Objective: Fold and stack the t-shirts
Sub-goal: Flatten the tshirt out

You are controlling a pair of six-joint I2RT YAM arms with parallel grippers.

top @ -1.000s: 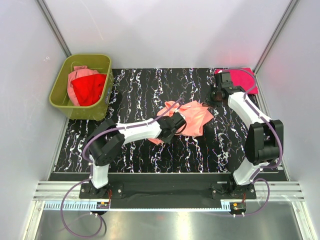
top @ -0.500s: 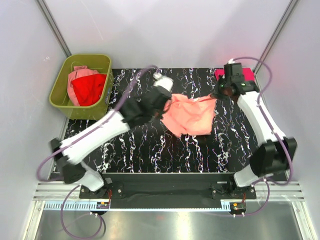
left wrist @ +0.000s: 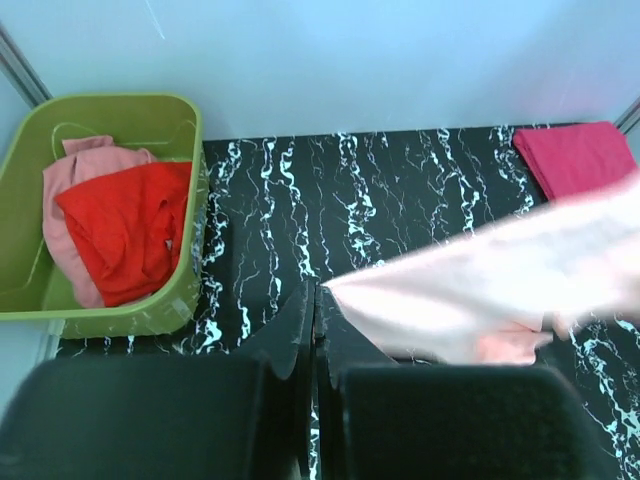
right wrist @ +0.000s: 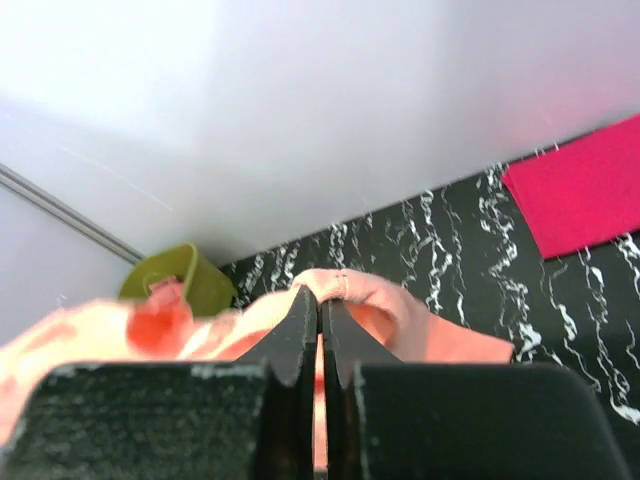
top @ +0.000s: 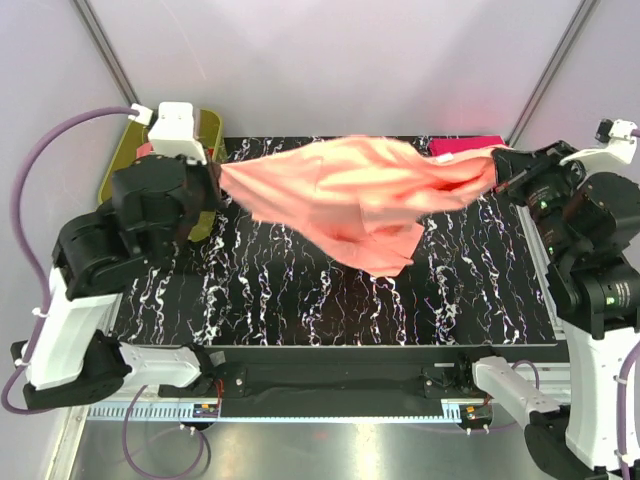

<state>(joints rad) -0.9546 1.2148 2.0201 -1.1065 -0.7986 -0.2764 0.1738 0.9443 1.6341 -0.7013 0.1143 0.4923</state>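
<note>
**Ana:** So, where is the salmon-peach t-shirt?

**Ben:** It is lifted off the table and stretched between both arms above the far half. The left gripper is pressed together on one edge near the far-left corner. The right gripper pinches the opposite edge near the far-right corner. The middle sags in a bunched point.

**Ana:** What might go wrong?

**Ben:** Each pinch takes only a little cloth, so a harder pull could slip it free. The bunched middle may land creased. On the right, the cloth could brush the folded magenta t-shirt and disturb it. On the left, the arm sits close to the olive bin, which holds a red t-shirt.
</note>
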